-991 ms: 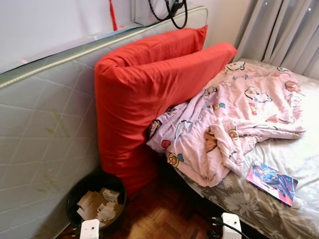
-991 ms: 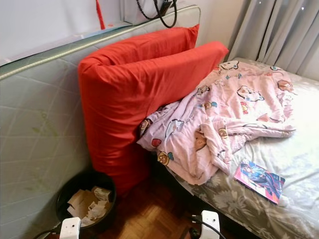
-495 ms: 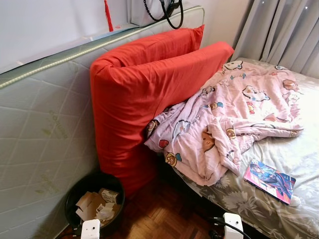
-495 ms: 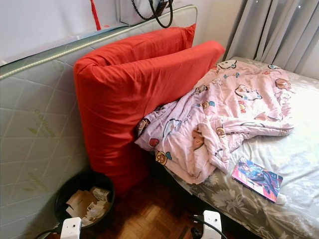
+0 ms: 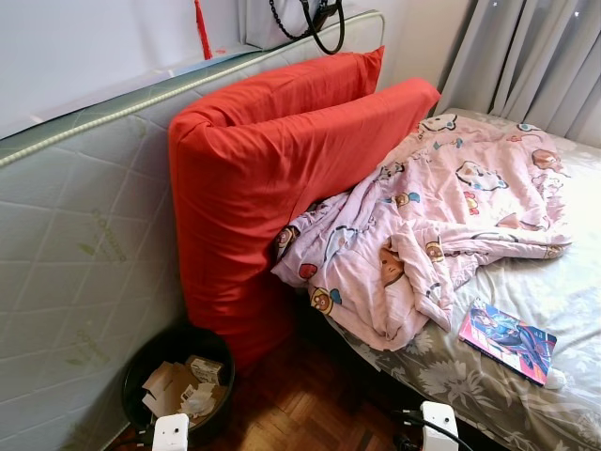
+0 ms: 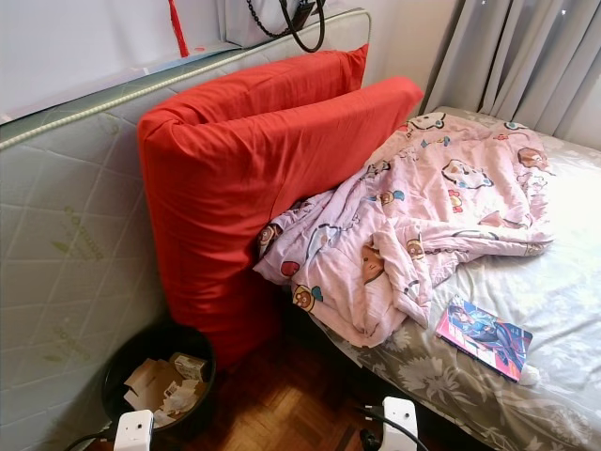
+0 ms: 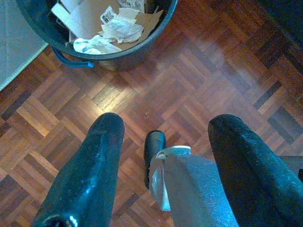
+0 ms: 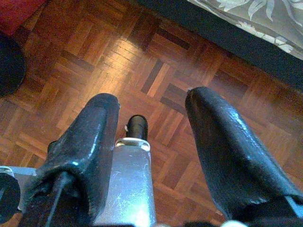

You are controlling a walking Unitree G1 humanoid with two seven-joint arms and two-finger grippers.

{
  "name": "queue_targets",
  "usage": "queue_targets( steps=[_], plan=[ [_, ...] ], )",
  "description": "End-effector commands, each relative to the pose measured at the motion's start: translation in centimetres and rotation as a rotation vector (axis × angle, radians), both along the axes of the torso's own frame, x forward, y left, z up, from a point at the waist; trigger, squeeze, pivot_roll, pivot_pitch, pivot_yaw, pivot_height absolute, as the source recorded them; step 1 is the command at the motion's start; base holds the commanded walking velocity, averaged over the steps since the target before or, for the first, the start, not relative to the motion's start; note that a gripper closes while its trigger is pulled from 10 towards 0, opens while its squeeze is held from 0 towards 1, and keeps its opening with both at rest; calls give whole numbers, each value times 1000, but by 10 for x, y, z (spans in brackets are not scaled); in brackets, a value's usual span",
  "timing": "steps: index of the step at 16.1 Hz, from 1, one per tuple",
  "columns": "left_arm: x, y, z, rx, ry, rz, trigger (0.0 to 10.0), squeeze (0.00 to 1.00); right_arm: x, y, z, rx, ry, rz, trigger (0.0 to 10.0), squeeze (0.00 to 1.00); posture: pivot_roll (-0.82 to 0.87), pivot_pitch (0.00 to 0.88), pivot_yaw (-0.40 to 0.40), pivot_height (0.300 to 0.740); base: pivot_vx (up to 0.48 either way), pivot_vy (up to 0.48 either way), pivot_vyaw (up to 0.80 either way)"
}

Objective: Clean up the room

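Bedroom with parquet floor (image 7: 199, 71): rumpled pink blanket (image 5: 441, 216) and magazine (image 5: 509, 341) on the bed (image 5: 554, 291), red cushions (image 5: 272, 178) against an upright mattress (image 5: 75, 244), bin (image 5: 178, 385) of paper scraps below, left gripper (image 7: 163, 156) and right gripper (image 8: 151, 137) both spread, empty above floor.

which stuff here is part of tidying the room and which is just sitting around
Likely part of the tidy-up:
- crumpled pink blanket
- magazine at the bed edge
- red cushions standing on end
- black bin holding paper scraps

Just there:
- upright mattress
- grey curtains
- bed
- parquet floor
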State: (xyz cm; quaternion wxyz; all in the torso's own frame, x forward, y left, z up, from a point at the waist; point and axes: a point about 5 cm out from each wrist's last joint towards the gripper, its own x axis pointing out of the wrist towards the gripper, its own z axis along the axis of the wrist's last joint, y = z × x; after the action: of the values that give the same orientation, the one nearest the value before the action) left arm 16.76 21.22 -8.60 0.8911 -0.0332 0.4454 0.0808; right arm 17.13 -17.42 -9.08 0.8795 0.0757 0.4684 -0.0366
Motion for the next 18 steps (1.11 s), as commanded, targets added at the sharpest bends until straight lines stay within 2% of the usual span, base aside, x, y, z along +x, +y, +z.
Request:
queue_targets(
  steps=[1,17,18],
  plan=[
    [6,12,6,-74,12,-118,10000,0,-9,-33,2,55,-10,-45,10000,0,67,0,13,740,0,0,0],
    [6,12,6,-74,12,-118,10000,0,-9,-33,2,55,-10,-45,10000,0,67,0,13,740,0,0,0],
    [12,12,9,-58,-4,-137,10000,0,-8,-31,2,57,-12,-43,10000,0,75,0,32,740,0,0,0]
  ],
)
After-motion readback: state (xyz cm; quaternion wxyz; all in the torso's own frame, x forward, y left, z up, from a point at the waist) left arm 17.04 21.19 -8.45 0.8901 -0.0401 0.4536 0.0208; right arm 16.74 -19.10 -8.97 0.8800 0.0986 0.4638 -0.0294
